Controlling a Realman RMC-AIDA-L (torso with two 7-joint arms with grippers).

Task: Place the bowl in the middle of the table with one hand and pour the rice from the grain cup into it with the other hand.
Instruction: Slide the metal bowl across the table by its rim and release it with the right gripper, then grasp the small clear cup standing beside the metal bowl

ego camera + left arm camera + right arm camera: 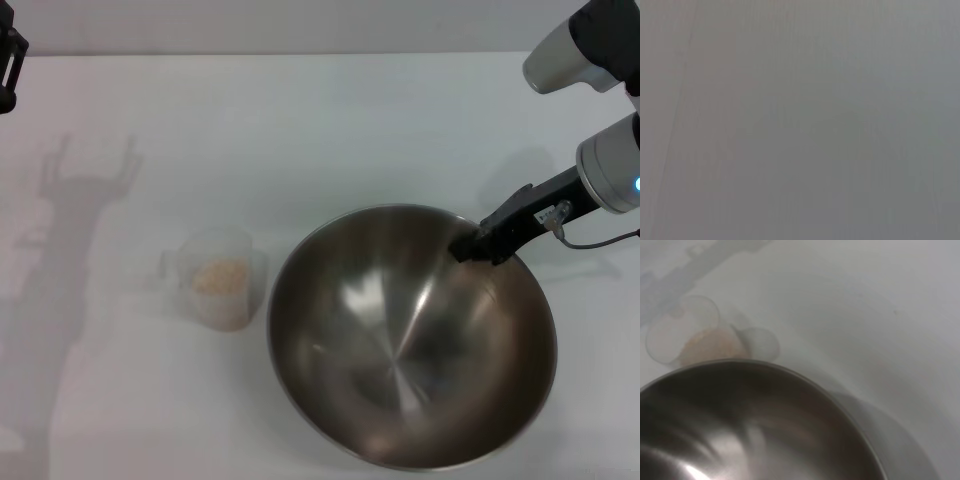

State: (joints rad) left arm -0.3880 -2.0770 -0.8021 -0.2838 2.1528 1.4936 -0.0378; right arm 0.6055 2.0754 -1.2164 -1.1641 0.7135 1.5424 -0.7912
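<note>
— Right gripper (468, 246) first: where is it?

— At the rim of the bowl (410, 340), on the far right part of that rim as the head view has it. Its dark fingers are closed over the edge, one tip reaching just inside the steel wall, so it is gripping the bowl there. The arm runs away from the bowl up toward the right edge of that view.

— And the bowl itself?

— Big, round, shiny steel, sitting on the white table (300, 130), near side of it and somewhat right of centre. Nothing lies inside it; only reflections show on the brushed metal. The right wrist view looks down across the bowl (755, 425) from above the rim (none of that gripper's own fingers show there).

— The cup?

— The grain cup (222, 278) stands upright just beside the bowl, on the bowl's left, a narrow strip of table between them. The rice (221, 275) is a pale beige heap inside it. Past the bowl's rim in the right wrist view the same cup (695, 335) appears, with the rice (710, 346) showing through its clear wall.

— Left gripper?

— Only a dark sliver of it (8, 60) peeks in, well away from the bowl at the far left corner of the table. Its fingers stand open. Its wrist view gives a flat grey field and nothing else.
</note>
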